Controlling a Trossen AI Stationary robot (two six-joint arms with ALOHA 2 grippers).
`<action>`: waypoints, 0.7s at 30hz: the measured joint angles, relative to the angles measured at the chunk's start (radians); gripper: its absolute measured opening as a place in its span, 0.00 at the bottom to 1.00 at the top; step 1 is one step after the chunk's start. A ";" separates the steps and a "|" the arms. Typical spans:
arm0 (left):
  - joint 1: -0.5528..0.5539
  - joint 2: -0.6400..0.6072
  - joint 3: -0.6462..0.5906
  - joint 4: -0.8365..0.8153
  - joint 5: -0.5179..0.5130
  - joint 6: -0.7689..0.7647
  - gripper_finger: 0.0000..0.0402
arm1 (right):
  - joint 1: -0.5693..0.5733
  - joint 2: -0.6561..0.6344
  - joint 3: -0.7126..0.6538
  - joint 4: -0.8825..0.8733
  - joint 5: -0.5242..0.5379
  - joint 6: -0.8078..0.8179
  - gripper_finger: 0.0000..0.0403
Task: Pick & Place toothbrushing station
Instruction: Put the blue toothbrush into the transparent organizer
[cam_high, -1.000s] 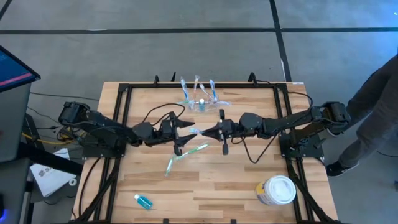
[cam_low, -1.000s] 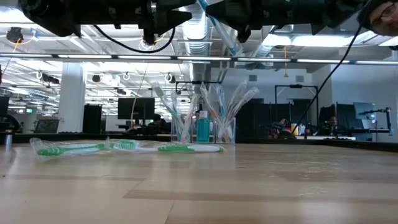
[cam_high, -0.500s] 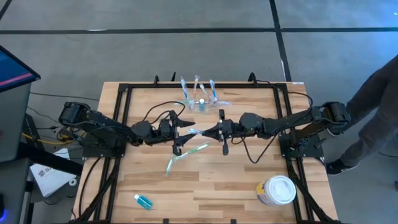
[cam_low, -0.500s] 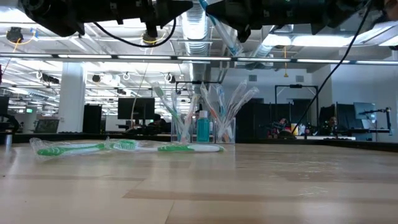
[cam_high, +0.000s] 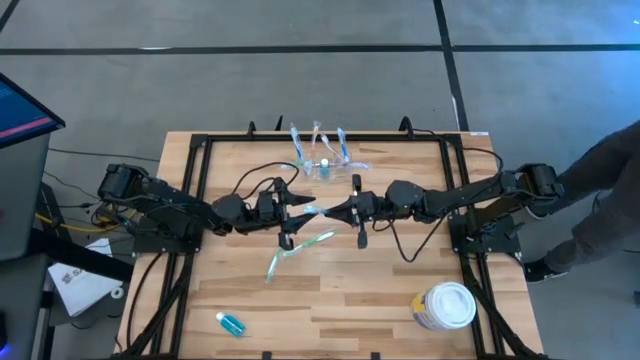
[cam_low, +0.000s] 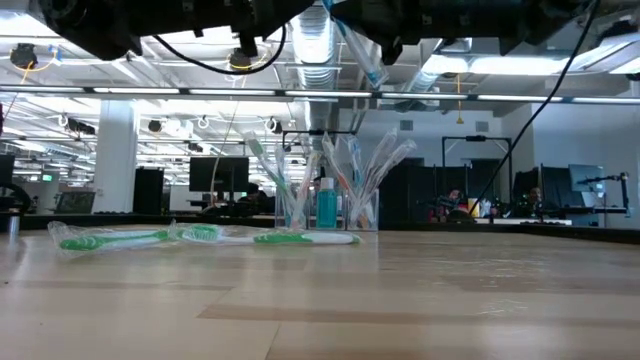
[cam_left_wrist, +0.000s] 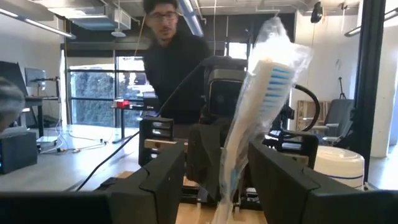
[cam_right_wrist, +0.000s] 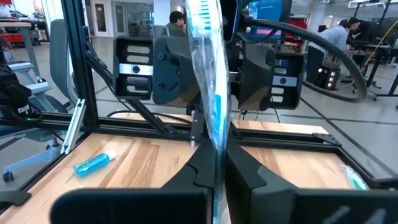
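The right gripper (cam_high: 338, 212) has its fingers pressed together on a blue toothbrush in a clear wrapper (cam_right_wrist: 208, 81), held up over the middle of the table (cam_high: 380, 290). The left gripper (cam_high: 300, 210) faces it head-on, its 2 fingers (cam_left_wrist: 158, 180) apart on either side of the same wrapped brush (cam_left_wrist: 258, 106), near it but, as far as I can make out, not yet touching. Both arms reach in high from their own sides of the table and meet at the centre.

At the far edge stands the toothbrushing station (cam_high: 323, 160), a clear low holder with several wrapped toothbrushes upright in it and a small blue tube (cam_low: 327, 205) among them. 2 green toothbrushes (cam_high: 298, 248) lie on the wood just below the grippers. A small blue bottle (cam_high: 230, 323) lies at the near left, and a round white-lidded tub (cam_high: 445, 305) sits at the near right. A person (cam_left_wrist: 177, 62) stands beyond the table.
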 joint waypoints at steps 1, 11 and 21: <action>0.000 0.015 0.015 0.003 -0.002 0.000 0.43 | 0.000 0.000 0.000 0.001 0.000 0.000 0.01; 0.004 0.100 0.094 0.008 -0.003 0.045 0.39 | -0.006 0.014 0.000 -0.005 0.008 -0.003 0.01; 0.001 0.092 0.078 0.007 -0.003 0.045 0.28 | -0.014 0.014 0.000 0.000 0.008 -0.003 0.01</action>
